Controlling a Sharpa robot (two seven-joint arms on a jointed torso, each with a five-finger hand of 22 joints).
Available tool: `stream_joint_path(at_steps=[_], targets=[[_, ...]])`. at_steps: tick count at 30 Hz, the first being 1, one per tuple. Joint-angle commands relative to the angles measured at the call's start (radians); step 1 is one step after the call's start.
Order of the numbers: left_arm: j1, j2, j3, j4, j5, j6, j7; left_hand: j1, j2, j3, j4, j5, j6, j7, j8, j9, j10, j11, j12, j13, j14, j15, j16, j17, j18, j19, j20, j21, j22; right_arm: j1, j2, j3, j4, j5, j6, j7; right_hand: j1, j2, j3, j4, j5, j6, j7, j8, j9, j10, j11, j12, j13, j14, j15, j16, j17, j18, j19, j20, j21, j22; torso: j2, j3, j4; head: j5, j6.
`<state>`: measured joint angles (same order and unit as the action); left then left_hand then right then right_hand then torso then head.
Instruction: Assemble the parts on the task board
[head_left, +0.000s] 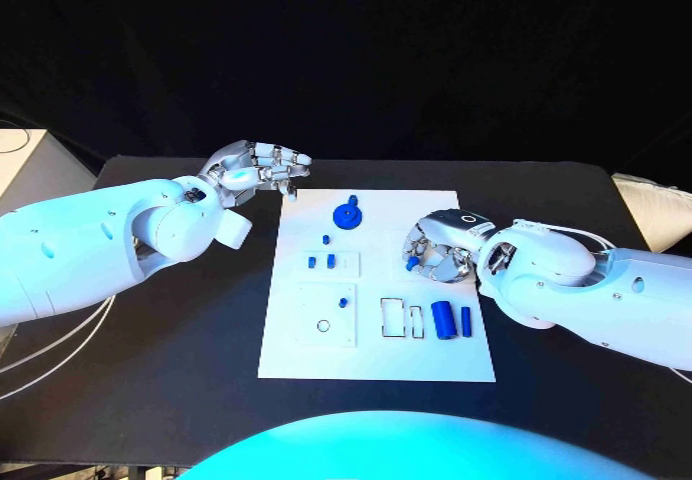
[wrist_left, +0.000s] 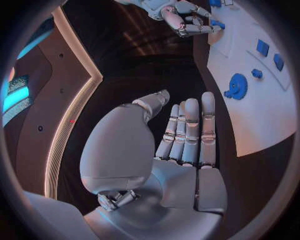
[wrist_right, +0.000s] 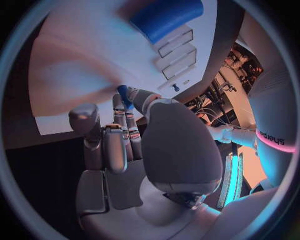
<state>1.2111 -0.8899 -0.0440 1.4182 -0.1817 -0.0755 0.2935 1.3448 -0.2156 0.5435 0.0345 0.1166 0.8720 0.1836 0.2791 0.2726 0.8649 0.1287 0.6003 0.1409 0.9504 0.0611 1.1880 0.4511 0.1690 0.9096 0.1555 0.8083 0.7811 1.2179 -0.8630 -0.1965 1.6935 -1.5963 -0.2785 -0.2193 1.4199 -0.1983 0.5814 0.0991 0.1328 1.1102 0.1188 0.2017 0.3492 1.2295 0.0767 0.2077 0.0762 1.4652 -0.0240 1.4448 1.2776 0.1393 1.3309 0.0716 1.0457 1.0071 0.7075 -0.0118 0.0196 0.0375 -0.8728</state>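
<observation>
The white task board (head_left: 289, 350) lies mid-table. On it are a blue gear (head_left: 346, 213), several small blue pieces (head_left: 330, 261) and two blue cylinders (head_left: 441, 318) next to rectangular slots (head_left: 392, 315). My right hand (head_left: 440, 250) hovers over the board's right side and pinches a small blue part (head_left: 414, 262) at its fingertips; the right wrist view shows that part (wrist_right: 124, 95) between thumb and finger. My left hand (head_left: 260, 168) is off the board's far left corner, holding nothing, its fingers (wrist_left: 190, 132) partly bent. The left wrist view shows the gear (wrist_left: 236, 86).
Black table (head_left: 173, 340) surrounds the board on all sides. A ring-shaped outline (head_left: 325, 324) marks the board's near left block. A white box (head_left: 29, 160) stands past the table's far left edge.
</observation>
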Motion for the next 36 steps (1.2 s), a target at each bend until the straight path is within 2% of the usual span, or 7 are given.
stream_joint_path(at_steps=[1,8,12,18,23,26,36], targets=[[0.000,0.002,0.001,0.002,0.013,0.016,0.003,0.004,0.008,-0.004,0.000,-0.001,-0.006,0.002,0.003,-0.001,-0.006,0.000,0.003,-0.001,0.003,0.000,-0.005,-0.001,0.015,0.007,0.002,-0.006,-0.001,-0.004,0.000,-0.001,0.009,-0.016,-0.063,-0.023,0.004,0.039,0.016,-0.006,-0.005,0.004,-0.004,0.026,0.034,0.041,-0.031,-0.008,0.012,0.048,-0.006,0.006,0.004,-0.019,0.009,0.001,0.008,0.009,0.000,-0.0003,0.0007,-0.001,0.000],[0.000,0.003,0.001,-0.001,0.013,0.019,0.001,0.004,0.008,-0.005,0.000,-0.001,-0.008,0.002,0.003,-0.002,-0.007,0.000,0.003,-0.001,0.004,0.000,-0.005,-0.001,0.015,0.008,0.002,-0.007,-0.002,0.000,-0.031,0.003,0.052,0.066,-0.108,-0.035,-0.001,0.037,0.028,-0.014,-0.004,0.003,-0.005,0.033,0.043,0.051,-0.033,-0.012,0.015,0.048,-0.007,0.007,0.005,-0.020,0.010,0.000,0.011,0.014,-0.001,-0.0001,0.0004,0.002,0.000],[-0.001,0.005,0.001,-0.004,0.013,0.020,0.000,0.004,0.008,-0.005,0.000,-0.001,-0.008,0.002,0.003,-0.002,-0.007,0.000,0.003,-0.001,0.004,0.000,-0.005,-0.001,0.015,0.008,0.002,-0.007,-0.002,0.022,-0.058,0.013,0.098,0.146,-0.111,-0.036,-0.005,0.034,0.034,-0.019,-0.002,0.002,-0.005,0.037,0.048,0.054,-0.033,-0.016,0.016,0.048,-0.008,0.006,0.004,-0.019,0.009,-0.001,0.009,0.013,-0.002,-0.0008,-0.0011,0.003,0.000],[-0.001,0.010,0.000,-0.008,0.013,0.023,-0.003,0.005,0.008,-0.005,0.000,-0.001,-0.008,0.002,0.003,-0.002,-0.008,0.000,0.003,-0.002,0.004,0.000,-0.005,-0.001,0.015,0.008,0.002,-0.008,-0.003,0.068,-0.083,0.020,0.158,0.218,-0.108,-0.032,-0.008,0.033,0.038,-0.022,0.001,0.000,-0.004,0.040,0.051,0.055,-0.033,-0.019,0.017,0.048,-0.008,0.006,0.003,-0.019,0.008,-0.001,0.008,0.013,-0.002,-0.0013,0.0010,0.005,0.000],[-0.003,0.014,0.000,-0.009,0.013,0.025,-0.004,0.005,0.008,-0.005,0.000,-0.001,-0.008,0.002,0.003,-0.002,-0.008,0.000,0.003,-0.002,0.004,0.000,-0.005,-0.001,0.015,0.008,0.002,-0.008,-0.003,0.078,-0.050,0.019,0.179,0.218,-0.102,-0.023,-0.009,0.032,0.039,-0.023,0.002,0.000,-0.004,0.041,0.052,0.055,-0.033,-0.020,0.017,0.048,-0.008,0.006,0.003,-0.019,0.008,-0.001,0.008,0.013,-0.001,0.0002,-0.0007,0.013,0.000],[-0.005,0.016,0.000,-0.009,0.013,0.028,-0.005,0.005,0.008,-0.005,0.000,-0.001,-0.008,0.002,0.003,-0.002,-0.008,0.000,0.003,-0.002,0.004,0.000,-0.005,-0.001,0.015,0.008,0.002,-0.008,-0.003,0.065,-0.007,0.015,0.176,0.193,-0.096,-0.016,-0.011,0.032,0.042,-0.026,0.004,-0.001,-0.004,0.042,0.054,0.056,-0.033,-0.022,0.018,0.048,-0.008,0.006,0.003,-0.019,0.008,-0.001,0.008,0.013,-0.001,0.0012,-0.0013,0.016,0.000],[-0.010,0.019,0.000,-0.008,0.013,0.033,-0.008,0.005,0.008,-0.005,0.000,-0.001,-0.008,0.002,0.003,-0.002,-0.008,0.000,0.003,-0.002,0.004,0.000,-0.005,-0.001,0.015,0.008,0.002,-0.008,-0.003,-0.021,0.146,0.001,0.138,0.074,-0.080,0.012,-0.013,0.031,0.045,-0.029,0.006,-0.004,-0.003,0.044,0.057,0.056,-0.032,-0.025,0.018,0.047,-0.008,0.004,-0.001,-0.017,0.004,-0.001,0.000,0.006,0.002,-0.0005,0.0014,0.032,0.000]])
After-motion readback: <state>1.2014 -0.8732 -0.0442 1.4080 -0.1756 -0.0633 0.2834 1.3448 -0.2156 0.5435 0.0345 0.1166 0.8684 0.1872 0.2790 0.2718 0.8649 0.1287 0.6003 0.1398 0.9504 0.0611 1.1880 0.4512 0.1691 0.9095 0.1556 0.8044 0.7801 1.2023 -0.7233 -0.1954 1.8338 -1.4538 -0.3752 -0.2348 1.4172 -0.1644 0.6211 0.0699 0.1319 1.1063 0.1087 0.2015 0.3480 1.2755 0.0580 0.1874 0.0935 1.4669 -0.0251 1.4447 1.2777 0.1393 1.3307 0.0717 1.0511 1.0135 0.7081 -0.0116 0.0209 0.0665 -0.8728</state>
